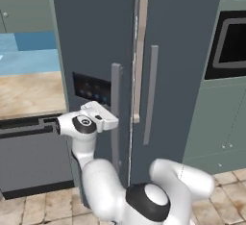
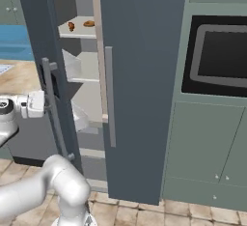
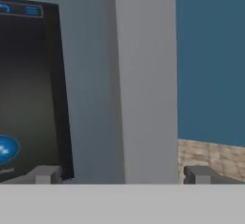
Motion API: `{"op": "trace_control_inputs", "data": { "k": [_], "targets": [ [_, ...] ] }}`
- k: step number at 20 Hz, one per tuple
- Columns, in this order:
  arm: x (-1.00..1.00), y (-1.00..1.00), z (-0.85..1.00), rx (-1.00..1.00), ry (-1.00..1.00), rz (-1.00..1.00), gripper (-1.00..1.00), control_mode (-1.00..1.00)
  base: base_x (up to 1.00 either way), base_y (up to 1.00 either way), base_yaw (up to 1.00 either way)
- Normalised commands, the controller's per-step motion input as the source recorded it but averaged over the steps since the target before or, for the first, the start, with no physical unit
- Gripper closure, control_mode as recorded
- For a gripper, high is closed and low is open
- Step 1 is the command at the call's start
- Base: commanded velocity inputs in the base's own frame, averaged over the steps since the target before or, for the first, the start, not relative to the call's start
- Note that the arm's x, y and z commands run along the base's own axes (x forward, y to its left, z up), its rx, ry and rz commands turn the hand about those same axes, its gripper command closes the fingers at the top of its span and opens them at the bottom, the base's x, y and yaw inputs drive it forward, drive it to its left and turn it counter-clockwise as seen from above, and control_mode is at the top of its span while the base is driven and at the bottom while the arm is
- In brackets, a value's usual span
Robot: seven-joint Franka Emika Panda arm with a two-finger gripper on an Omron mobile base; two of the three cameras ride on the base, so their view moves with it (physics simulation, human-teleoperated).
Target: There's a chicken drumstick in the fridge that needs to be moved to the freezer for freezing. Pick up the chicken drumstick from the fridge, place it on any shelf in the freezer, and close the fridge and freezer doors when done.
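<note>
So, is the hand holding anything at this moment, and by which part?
Nothing is held. The hand is open, one finger on each side of the freezer door's grey bar handle, not closed on it.

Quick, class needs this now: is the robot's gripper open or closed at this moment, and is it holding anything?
Gripper: open, holding nothing; its fingertips stand on either side of the freezer door handle without closing on it.
</note>
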Motion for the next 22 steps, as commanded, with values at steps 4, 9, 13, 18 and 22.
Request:
{"op": "trace_control_inputs", "data": {
  "k": [4,9,13,18,22],
  "targets": [
    [0.60,-0.43,0.00,0.00,-0.03,-0.06,-1.00,-1.00,0.00,0.00,0.00],
    [0.69,-0.34,0.00,0.00,-0.01,-0.02,-1.00,-1.00,0.00,0.00,0.00],
    [0.73,-0.26,0.00,0.00,0.00,0.00,-1.00,-1.00,0.00,0.00,0.00],
    [0.72,-0.12,0.00,0.00,0.00,0.00,-1.00,-1.00,0.00,0.00,0.00],
    [0.71,-0.04,0.00,0.00,0.00,0.03,-1.00,-1.00,0.00,0.00,0.00]
  ]
}}
